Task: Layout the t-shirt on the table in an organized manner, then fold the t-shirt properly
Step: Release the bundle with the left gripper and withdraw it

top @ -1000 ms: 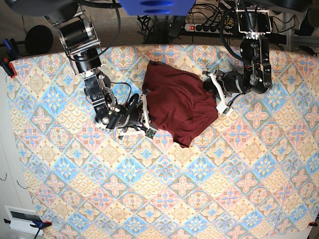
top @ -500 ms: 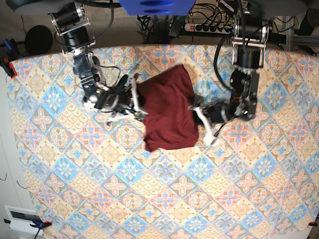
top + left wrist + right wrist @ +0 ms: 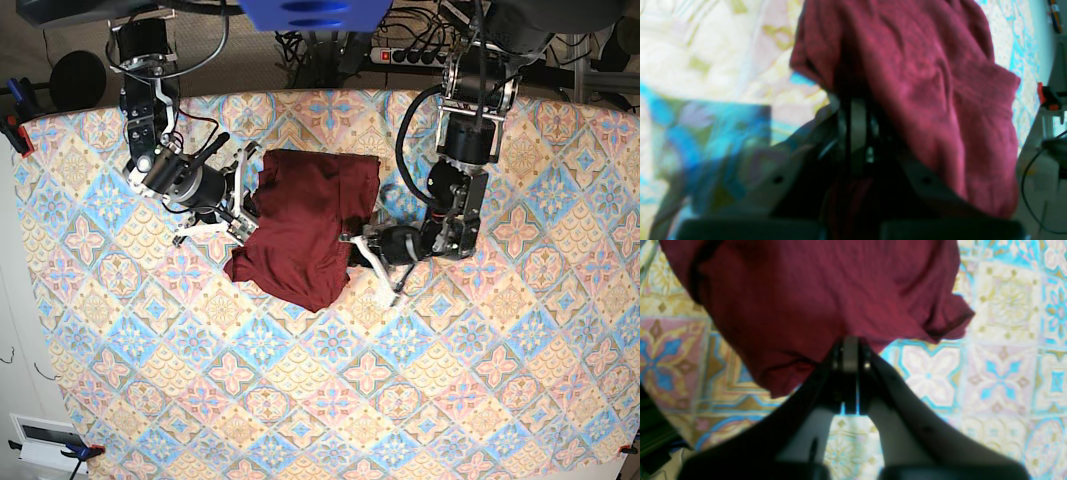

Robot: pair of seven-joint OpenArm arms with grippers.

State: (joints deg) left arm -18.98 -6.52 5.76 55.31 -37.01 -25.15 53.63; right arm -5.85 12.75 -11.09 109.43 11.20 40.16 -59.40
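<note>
shirt: the t-shirt (image 3: pixel 305 225) is a bunched maroon heap at about 12 o'clock on the table (image 3: pixel 420 400), up near the far edge, sleeves not spread.
right hand: my right hand (image 3: pixel 850 353) is shut but empty above a shirt edge, cloth fanning out above the tips; in the base view it sits at the heap's 9 o'clock side.
left hand: my left hand (image 3: pixel 857 110) is blurry, but its tips are together with maroon fabric draped over them, but not clamped on the shirt; 3 o'clock side of the heap.
done: neither edge gripped, I judge.
left: nearly everything. Shirt is not yet flat or squared; no fold made.
stage: early, layout phase.
unclear: which hem or sleeve each hand is near, can't tell.
</note>
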